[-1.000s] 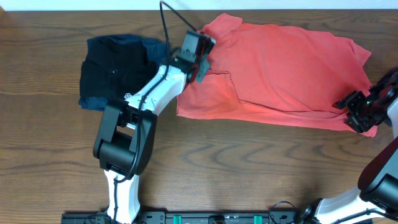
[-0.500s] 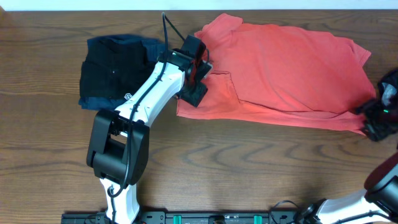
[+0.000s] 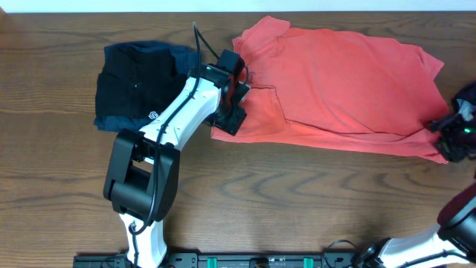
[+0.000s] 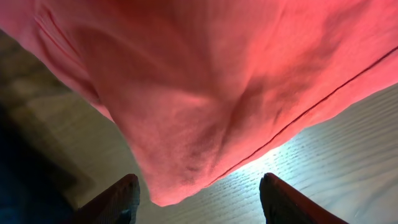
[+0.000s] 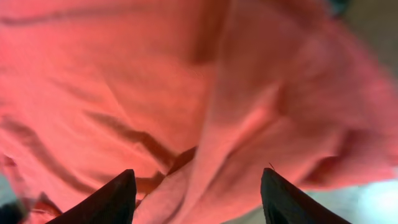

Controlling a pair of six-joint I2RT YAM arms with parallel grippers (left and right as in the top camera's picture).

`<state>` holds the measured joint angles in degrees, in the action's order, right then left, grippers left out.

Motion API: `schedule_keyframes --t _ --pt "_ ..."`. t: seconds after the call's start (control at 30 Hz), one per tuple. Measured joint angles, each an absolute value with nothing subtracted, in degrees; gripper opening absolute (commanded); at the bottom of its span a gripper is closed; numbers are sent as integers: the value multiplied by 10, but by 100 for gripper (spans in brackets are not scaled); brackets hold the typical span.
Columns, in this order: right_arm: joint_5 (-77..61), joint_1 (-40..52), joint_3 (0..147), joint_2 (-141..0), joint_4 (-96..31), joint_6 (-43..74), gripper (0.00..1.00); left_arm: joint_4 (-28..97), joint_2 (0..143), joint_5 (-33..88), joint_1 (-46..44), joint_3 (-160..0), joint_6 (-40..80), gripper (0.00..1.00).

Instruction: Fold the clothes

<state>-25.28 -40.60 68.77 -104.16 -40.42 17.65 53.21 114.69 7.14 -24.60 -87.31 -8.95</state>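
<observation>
While the large coral-red soft-fabric T-shirt (image 3: 342,82) lies spread on the brown wooden table (image 3: 297,193), the left gripper (image 4: 200,190) and right gripper (image 5: 198,186) sit at its opposite ends, fingers apart, released.

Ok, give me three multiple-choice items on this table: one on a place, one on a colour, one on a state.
1. The dark folded garments lie:
A) beside the T-shirt, on the left arm's side
B) on top of it
C) beside it, on the right arm's side

2. The T-shirt is:
A) green
B) coral-red
C) white

3. The left gripper is:
A) shut on the T-shirt
B) shut on a dark garment
C) open

Answers:
1 A, the overhead view shows them past the T-shirt's left edge.
2 B, red fabric fills both wrist views.
3 C, its jaws stand wide apart in the wrist view.
</observation>
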Motion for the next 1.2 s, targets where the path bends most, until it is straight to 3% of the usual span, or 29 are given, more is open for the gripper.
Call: schedule_keyframes --t 0.07,0.2,0.37,0.43,0.57,0.6,0.67,0.7,0.77,1.2 --pt "-240 -384 688 -1054 -403 183 60 526 1147 71 -246 -867 -88 64" --pt "-222 -357 685 -1079 -388 197 47 518 1147 72 -246 -859 -88 64" --pt "-213 -353 684 -1095 -376 225 5 514 1147 72 -246 -858 -88 64" --pt "-215 -354 683 -1096 -353 226 1 514 1148 72 -246 -858 -88 64" --pt "-237 -359 683 -1096 -310 248 1 514 1148 72 -246 -858 -88 64" --pt "-243 -362 683 -1096 -302 257 8 514 1148 72 -246 -858 -88 64" --pt "-253 -368 683 -1096 -290 277 45 514 1148 71 -246 -858 -88 64" --pt "-255 -372 683 -1096 -287 280 53 514 1148 72 -246 -858 -88 64" --pt "-259 -378 683 -1096 -287 284 58 514 1148 72 -246 -858 -88 64" --pt "-280 -462 683 -1096 -343 223 49 514 1148 71 -246 -858 -88 65"
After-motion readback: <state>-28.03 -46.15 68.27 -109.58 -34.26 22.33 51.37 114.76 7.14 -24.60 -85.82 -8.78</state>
